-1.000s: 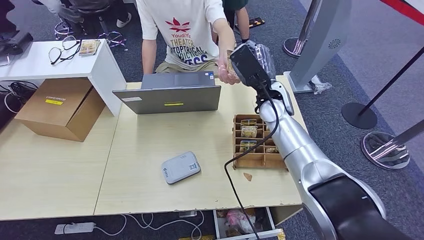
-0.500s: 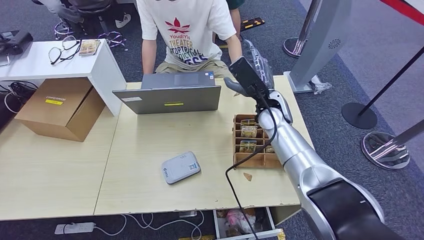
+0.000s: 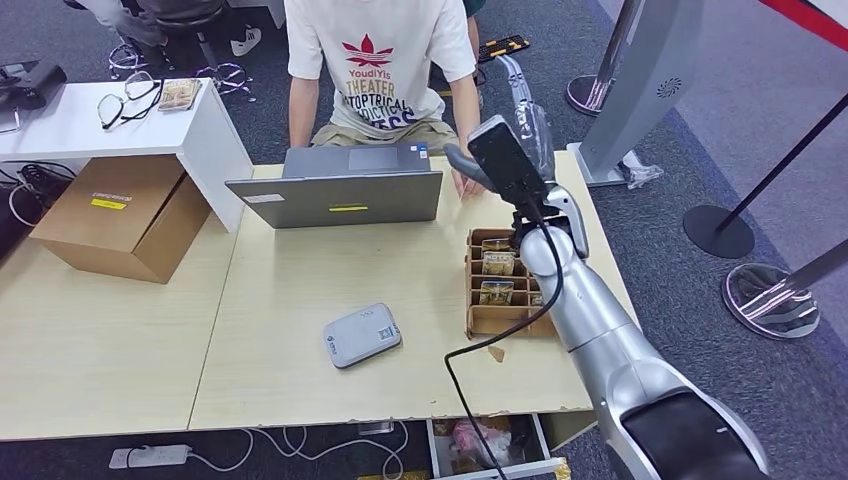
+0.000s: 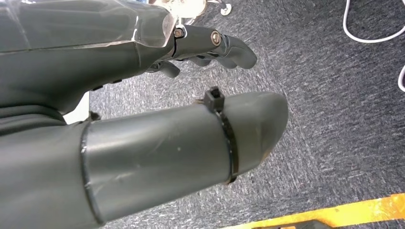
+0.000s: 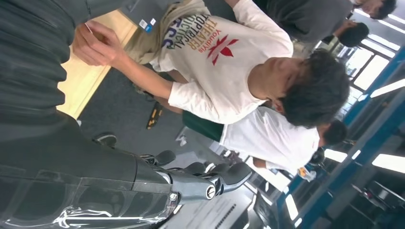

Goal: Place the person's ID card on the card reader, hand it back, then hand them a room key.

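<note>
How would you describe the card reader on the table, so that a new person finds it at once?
Start at the light wooden table and find the open grey laptop at its far edge. Nearer the robot than the laptop lies the card reader, a flat pale grey pad with rounded corners. It lies alone on bare wood, unlike the brown divided card box beside it.

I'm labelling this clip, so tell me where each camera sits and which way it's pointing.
Head view: high on the robot, looking down at the table, card reader and person; the right arm reaches in.
Left wrist view: behind the left hand, facing grey carpet.
Right wrist view: behind the right hand, turned sideways, facing the person.
Shared: head and right wrist views both show the person and the table.
</note>
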### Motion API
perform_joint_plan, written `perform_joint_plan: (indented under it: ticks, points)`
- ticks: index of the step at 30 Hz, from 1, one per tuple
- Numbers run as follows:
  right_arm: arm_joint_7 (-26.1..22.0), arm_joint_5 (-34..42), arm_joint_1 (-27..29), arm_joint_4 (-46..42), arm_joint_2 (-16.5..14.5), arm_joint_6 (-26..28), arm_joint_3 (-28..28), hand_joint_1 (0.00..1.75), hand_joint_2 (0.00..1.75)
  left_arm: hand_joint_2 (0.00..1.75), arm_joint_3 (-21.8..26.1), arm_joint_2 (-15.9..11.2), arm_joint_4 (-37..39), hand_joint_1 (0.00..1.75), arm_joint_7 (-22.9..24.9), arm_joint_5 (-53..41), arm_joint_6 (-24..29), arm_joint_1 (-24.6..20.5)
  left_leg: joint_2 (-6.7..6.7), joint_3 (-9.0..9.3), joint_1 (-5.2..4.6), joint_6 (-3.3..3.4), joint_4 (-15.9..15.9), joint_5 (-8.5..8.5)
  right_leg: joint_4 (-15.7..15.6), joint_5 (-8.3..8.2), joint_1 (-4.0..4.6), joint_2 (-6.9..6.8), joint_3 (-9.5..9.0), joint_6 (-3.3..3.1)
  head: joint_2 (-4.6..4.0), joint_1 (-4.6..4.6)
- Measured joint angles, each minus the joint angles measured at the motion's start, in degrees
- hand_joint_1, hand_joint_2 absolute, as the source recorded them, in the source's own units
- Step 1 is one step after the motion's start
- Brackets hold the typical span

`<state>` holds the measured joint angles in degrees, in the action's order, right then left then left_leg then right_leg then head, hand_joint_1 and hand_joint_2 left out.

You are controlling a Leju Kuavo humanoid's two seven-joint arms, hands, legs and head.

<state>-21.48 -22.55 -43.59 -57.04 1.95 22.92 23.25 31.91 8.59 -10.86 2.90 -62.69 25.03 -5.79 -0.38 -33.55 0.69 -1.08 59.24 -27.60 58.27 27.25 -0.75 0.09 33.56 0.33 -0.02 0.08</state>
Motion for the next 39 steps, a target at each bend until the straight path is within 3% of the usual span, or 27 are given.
perform_joint_plan:
  ticks: [9, 25, 35, 39]
  points:
    - [1.79, -5.06, 8.15, -11.82, 4.03, 0.96, 0.02, 0.06, 1.75, 0.00, 0.00, 0.04, 0.00, 0.00, -0.08, 0.75, 0.08, 0.21, -0.01, 0.00, 0.00, 0.01, 0.00, -0.01, -0.01, 0.00, 0.00, -0.01, 0.00, 0.00, 0.00, -0.01]
    - [2.79, -11.51, 24.31, -18.70, 9.85, 3.85, -0.17, 0.72, 1.75, 0.00, 0.00, 0.02, 0.00, 0.00, -0.64, 1.52, 0.17, 0.71, -0.01, -0.02, 0.00, 0.03, -0.01, -0.03, -0.02, 0.01, 0.00, -0.02, 0.00, 0.00, 0.00, -0.01]
    - [2.78, -12.96, 26.91, -18.84, 10.88, 2.73, 0.15, 0.72, 1.75, 0.00, 0.15, 0.03, 0.00, 0.00, -0.65, 2.07, 0.78, 0.73, 0.00, -0.02, 0.00, 0.02, -0.01, -0.02, -0.01, 0.01, 0.00, -0.01, 0.00, 0.00, 0.00, -0.01]
    - [2.98, -15.31, 26.89, -18.40, 10.99, 2.96, 0.84, 0.56, 1.75, 0.00, 0.17, 0.03, 0.00, 0.00, -0.69, 2.08, 0.86, 0.74, 0.00, -0.03, 0.00, 0.02, -0.01, -0.03, -0.01, 0.01, 0.00, -0.01, 0.00, 0.00, 0.00, -0.02]
